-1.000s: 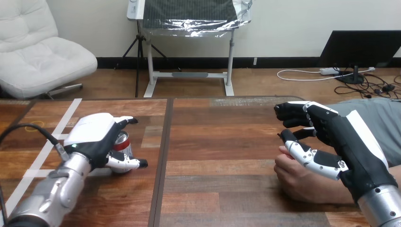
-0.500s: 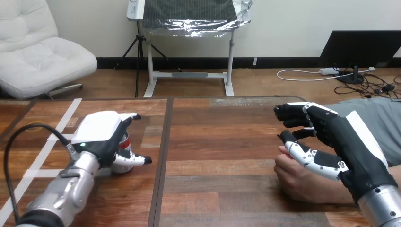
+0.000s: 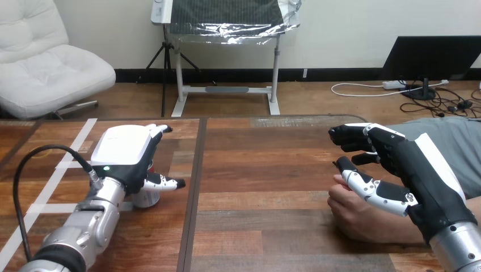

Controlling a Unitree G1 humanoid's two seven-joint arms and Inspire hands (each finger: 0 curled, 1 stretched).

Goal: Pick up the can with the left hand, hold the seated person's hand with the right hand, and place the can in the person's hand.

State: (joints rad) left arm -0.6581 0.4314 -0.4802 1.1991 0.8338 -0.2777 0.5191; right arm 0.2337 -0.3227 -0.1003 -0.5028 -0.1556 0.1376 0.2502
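- At the lower right of the frame, the person's hand [image 3: 357,215] lies on the wooden table [image 3: 272,170], loosely closed and holding nothing.
- Just above it, the right hand [image 3: 417,170] is half open. Its fingers [image 3: 349,135] are bent in a loose hook with a wide gap to the thumb [image 3: 366,184]. The thumb lies across the top of the person's hand, but I cannot tell whether they touch. Nothing is curled round the person's hand.
- At the lower left, the left arm [image 3: 85,232] reaches up from the bottom edge toward the can.
- Left of centre, the can [image 3: 146,197] stands upright on the table and is mostly hidden under the left hand [image 3: 122,150]. Only its base and a strip of its side show.
- The left hand straddles the can and looks open. Its thumb reaches out along the can's near side, and its fingers run fairly straight past the far side. I see no closed grip.
- The step in hand looks like grasping the can. To do it well, settle the palm against the can's wall and curl the fingers and thumb together from opposite sides. Squeeze only as hard as a thin can will bear, and lift straight up so it does not tip.
- The can is well apart from the person's hand, at the opposite side of the frame, so a firm grip matters for the carry across.
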